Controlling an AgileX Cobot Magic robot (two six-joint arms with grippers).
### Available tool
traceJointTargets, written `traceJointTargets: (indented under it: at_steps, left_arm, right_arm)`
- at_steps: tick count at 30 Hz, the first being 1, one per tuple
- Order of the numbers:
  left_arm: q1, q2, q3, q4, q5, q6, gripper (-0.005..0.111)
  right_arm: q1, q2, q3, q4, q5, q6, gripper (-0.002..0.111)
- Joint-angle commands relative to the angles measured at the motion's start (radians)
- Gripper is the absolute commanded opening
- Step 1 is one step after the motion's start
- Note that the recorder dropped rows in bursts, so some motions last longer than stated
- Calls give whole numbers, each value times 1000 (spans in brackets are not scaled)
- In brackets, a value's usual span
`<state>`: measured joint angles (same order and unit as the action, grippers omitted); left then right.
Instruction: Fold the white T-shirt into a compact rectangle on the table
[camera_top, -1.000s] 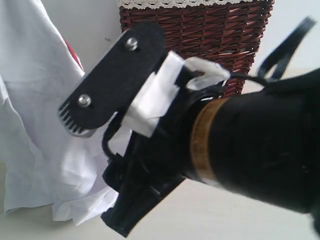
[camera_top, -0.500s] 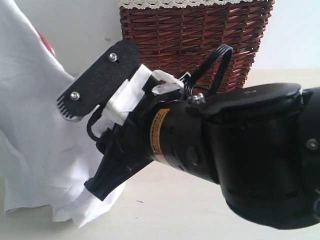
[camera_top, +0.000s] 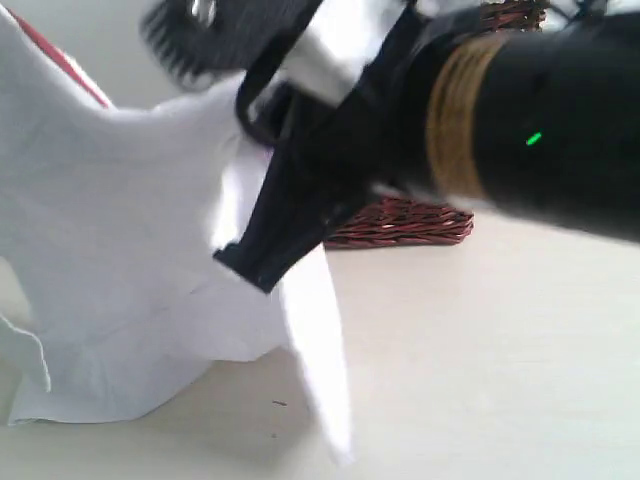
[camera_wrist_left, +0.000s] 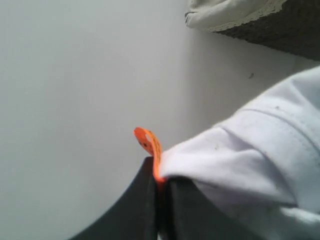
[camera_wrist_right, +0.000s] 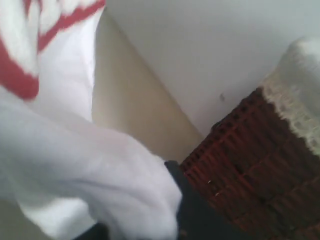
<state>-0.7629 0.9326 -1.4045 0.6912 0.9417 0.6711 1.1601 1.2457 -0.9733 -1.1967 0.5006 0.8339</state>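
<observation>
The white T-shirt (camera_top: 130, 230) hangs lifted above the table (camera_top: 480, 360), its lower edge trailing on the surface and red lettering (camera_top: 70, 65) showing at its top left. My right gripper (camera_top: 225, 140) fills the foreground, shut on a bunch of the shirt; cloth (camera_wrist_right: 100, 165) bulges between its black fingers (camera_wrist_right: 187, 202), midway at the right gripper (camera_wrist_right: 145, 220). My left gripper (camera_wrist_left: 161, 187) is shut on the shirt's collar (camera_wrist_left: 250, 160), right at the orange neck tag (camera_wrist_left: 149, 142). The left arm itself does not show in the exterior view.
A dark wicker basket (camera_top: 400, 222) with cream lace trim (camera_wrist_left: 235, 17) stands at the back against the pale wall (camera_wrist_left: 75, 75), mostly behind my right arm (camera_top: 520, 120). Bare tabletop lies to the right and front of the shirt.
My right gripper has risen and swung up toward the top of the view, pulling the shirt higher and wider. A long flap now hangs down at the middle.
</observation>
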Motion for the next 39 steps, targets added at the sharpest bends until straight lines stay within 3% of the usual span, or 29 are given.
traceJointTargets:
  at_steps: [1, 14, 19, 22, 25, 29, 31, 39]
  left_arm:
    - [-4, -5, -3, 40, -6, 5, 0]
    - [-4, 13, -1, 14, 17, 3, 0]
    - [-2, 40, 60, 18, 18, 9, 0]
    - [38, 54, 105, 20, -1, 9, 0]
    - [109, 56, 137, -105, -15, 101, 0]
    - [231, 58, 144, -457, -24, 384, 0]
    - [266, 62, 146, -528, -45, 440, 0]
    - [269, 79, 146, -522, -63, 514, 0]
  right_arm:
    - [-8, -107, -49, -4, 10, -102, 0]
    - [-8, -145, -111, 200, 247, -470, 0]
    - [-8, -135, -111, 144, 335, -475, 0]
    - [-8, -136, -111, 141, 336, -486, 0]
    - [-8, -136, -111, 141, 336, -489, 0]
    - [-8, -132, -111, 163, 329, -496, 0]
    - [-8, -126, -111, 109, 329, -498, 0]
    - [-8, -119, -181, -303, 342, -386, 0]
